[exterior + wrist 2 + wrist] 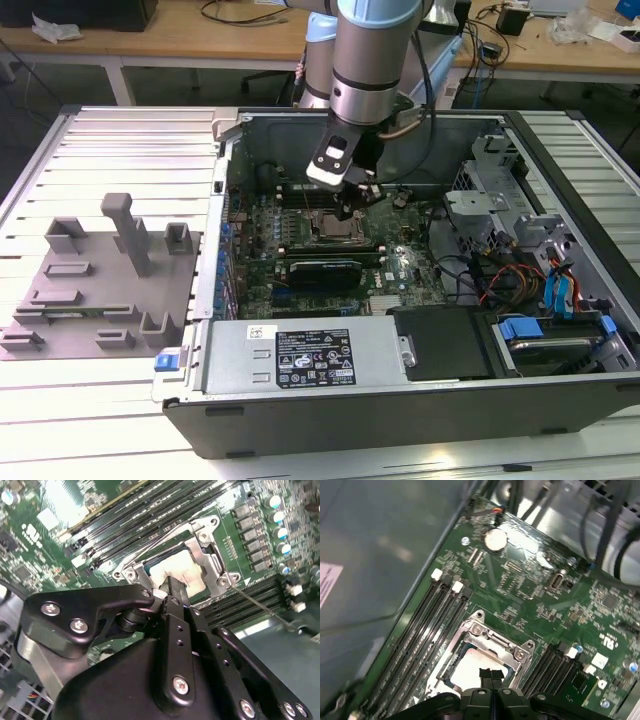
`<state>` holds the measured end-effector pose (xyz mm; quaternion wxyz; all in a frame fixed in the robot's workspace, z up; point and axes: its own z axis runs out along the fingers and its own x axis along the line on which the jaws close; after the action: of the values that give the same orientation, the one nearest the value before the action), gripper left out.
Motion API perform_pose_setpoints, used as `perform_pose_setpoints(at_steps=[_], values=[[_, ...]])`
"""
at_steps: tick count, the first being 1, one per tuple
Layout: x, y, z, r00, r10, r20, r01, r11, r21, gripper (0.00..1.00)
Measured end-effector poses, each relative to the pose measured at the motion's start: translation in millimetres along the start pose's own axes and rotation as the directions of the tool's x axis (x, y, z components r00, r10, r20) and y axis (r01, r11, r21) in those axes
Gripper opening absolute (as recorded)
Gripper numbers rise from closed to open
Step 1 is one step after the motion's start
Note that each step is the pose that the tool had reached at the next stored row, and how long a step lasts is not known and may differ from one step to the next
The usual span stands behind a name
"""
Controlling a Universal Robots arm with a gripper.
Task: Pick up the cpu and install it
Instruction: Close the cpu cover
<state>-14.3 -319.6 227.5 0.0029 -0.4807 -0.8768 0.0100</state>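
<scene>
gripper (491,676) is hovering right over cpu (469,669), fingers pressed together.
cpu is lying flat in socket (492,639), straight below the tips.

In the exterior view, on the desk (100,130): computer case (400,410) at centre, fixture plate (100,290) at 9 o'clock of it. Inside the case: motherboard (400,265), power supply (300,355) at its 6 o'clock, drive cage (480,200) at 3 o'clock. Mid-board, socket (330,228) (485,637). In it, lying flat, the cpu (470,667) (172,570). Just above, gripper (350,212) (491,676) (172,586), fingers together.
</scene>
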Motion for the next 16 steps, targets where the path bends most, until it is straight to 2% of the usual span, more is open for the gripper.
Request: perform_pose_setpoints(at_steps=[1, 3, 6, 10, 12, 13, 14, 15, 16], values=[[0.0, 0.0, 0.0, 0.9993, -0.037, 0.0008, 0.037, 0.9993, -0.0002, 0.11], [0.0, 0.0, 0.0, 0.9971, -0.076, 0.0015, 0.076, 0.9971, -0.0003, 0.11], [0.0, 0.0, 0.1, 0.9842, -0.177, 0.0037, 0.177, 0.9843, -0.0005, 0.11], [0.0, 0.0, 0.1, 0.9669, -0.255, 0.0054, 0.255, 0.9670, -0.0006, 0.11], [0.0, 0.0, 0.1, 0.9544, -0.298, 0.0063, 0.298, 0.9544, -0.0005, 0.11], [0.0, 0.0, 0.1, 0.9449, -0.327, 0.0069, 0.327, 0.9449, -0.0005, 0.11], [0.0, 0.0, 0.1, 0.9335, -0.359, 0.0076, 0.359, 0.9335, -0.0003, 0.11], [0.0, 0.0, 0.2, 0.9118, -0.410, 0.0088, 0.410, 0.9119, -0.0001, 0.11], [0.0, 0.0, 0.2, 0.8998, -0.436, 0.0094, 0.436, 0.8999, 0.0000, 0.11]])
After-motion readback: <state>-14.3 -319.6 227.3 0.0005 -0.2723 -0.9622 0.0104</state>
